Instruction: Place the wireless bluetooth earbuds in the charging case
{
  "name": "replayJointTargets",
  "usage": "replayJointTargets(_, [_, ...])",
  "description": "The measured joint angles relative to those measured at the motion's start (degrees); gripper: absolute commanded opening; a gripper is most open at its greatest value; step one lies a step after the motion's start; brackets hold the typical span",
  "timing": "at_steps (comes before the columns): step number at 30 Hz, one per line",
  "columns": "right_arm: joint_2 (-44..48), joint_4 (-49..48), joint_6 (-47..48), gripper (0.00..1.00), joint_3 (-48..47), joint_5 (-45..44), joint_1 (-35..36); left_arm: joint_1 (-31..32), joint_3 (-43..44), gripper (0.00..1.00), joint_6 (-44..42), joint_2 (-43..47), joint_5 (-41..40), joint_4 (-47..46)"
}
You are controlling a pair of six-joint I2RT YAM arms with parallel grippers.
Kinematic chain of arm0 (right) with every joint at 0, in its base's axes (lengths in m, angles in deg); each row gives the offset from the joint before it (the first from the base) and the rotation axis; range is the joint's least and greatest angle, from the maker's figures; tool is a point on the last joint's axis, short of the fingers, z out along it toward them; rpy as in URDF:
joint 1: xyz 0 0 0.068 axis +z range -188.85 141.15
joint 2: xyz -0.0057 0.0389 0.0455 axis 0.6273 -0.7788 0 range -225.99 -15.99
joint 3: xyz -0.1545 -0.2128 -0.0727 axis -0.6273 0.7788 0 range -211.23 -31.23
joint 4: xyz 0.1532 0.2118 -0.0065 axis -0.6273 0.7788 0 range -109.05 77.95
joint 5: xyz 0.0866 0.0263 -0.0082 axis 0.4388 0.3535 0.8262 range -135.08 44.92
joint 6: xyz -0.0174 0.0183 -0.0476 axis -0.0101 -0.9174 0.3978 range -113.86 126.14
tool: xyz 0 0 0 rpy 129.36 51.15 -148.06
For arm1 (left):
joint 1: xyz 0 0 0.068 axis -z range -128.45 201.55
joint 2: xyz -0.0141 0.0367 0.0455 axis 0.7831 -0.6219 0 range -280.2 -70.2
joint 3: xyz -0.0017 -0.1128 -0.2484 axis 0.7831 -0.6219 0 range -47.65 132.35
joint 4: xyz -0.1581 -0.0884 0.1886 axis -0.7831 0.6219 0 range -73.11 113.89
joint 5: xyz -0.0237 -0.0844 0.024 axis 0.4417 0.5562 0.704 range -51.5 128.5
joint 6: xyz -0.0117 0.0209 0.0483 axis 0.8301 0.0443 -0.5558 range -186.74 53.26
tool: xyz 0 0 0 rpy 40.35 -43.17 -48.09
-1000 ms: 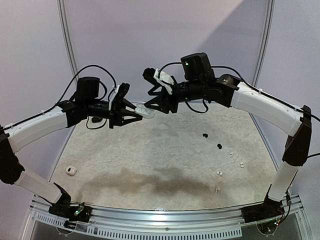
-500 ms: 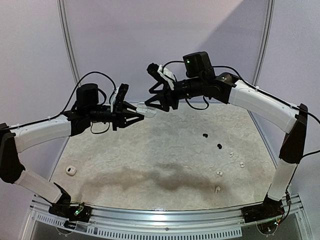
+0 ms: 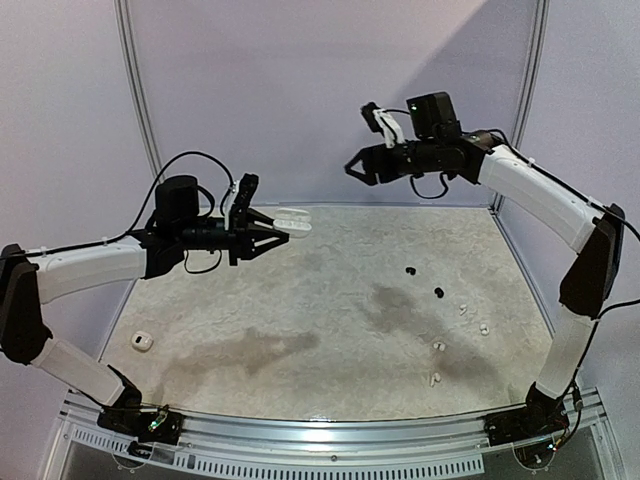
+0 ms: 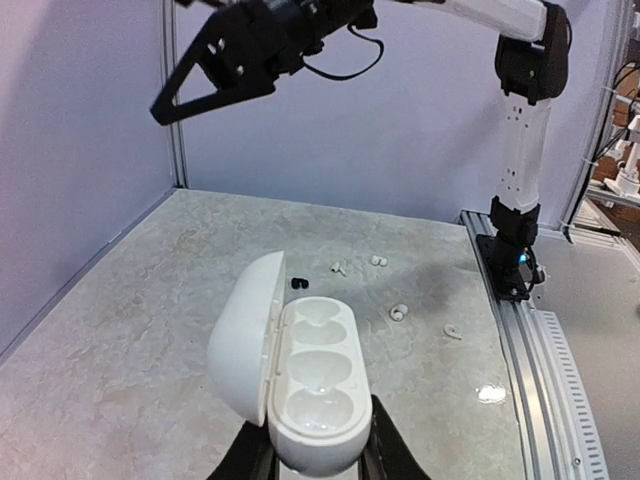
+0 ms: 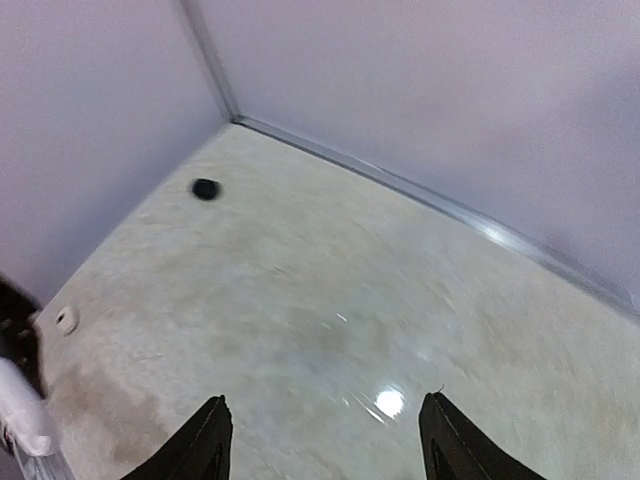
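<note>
The left gripper (image 3: 278, 224) is clamping the charging case (image 3: 293, 219) by its lower end and holding it in the air above the table (image 3: 300, 300). The case is white and pebble-shaped, and it is standing open. The left wrist view is showing more clearly than the top view the lid swung to one side and a row of smooth hollows in the body. The right gripper (image 3: 358, 138) is hanging high near the back wall (image 3: 300, 100) with its fingers spread wide, gripping nothing. Two black earbuds (image 3: 409, 270) and four white earbuds (image 3: 438, 347) are lying scattered on the table's right side, well apart from the case. Only the right wrist view is catching a small dark object (image 5: 205, 188) near a wall corner — possibly another case, too blurred to tell.
</note>
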Motion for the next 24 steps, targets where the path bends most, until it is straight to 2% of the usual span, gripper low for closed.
replayJointTargets(4, [0.1, 12.7, -9.3, 0.65, 2.1, -11.6, -7.0, 0.0, -0.6, 0.00, -0.2, 0.0, -0.5, -0.3])
replayJointTargets(7, [0.6, 21.4, -15.2, 0.64, 8.3, -19.2, -10.1, 0.0, -0.7, 0.00, -0.2, 0.0, -0.6, -0.5])
replayJointTargets(10, [1.1, 27.6, -19.5, 0.51, 16.3, -23.3, -10.7, 0.0, -0.7, 0.00, -0.4, 0.0, -0.6, -0.8])
replayJointTargets(13, [2.7, 31.4, -23.5, 0.42, 25.5, -24.9, -11.3, 0.0, -0.8, 0.00, -0.4, 0.0, -0.6, -1.0])
replayJointTargets(16, [6.2, 34.2, -27.5, 0.39, 33.3, -26.3, -13.1, 0.0, -0.8, 0.00, -0.4, 0.0, -0.5, -1.1])
replayJointTargets(21, [13.7, 36.4, -32.3, 0.32, 39.6, -28.2, -16.0, 0.0, -0.8, 0.00, -0.6, 0.0, -0.2, -1.3])
replayJointTargets(24, [14.7, 36.0, -33.4, 0.26, 43.5, -27.7, -16.9, 0.0, -0.8, 0.00, -0.9, 0.0, 0.0, -1.6])
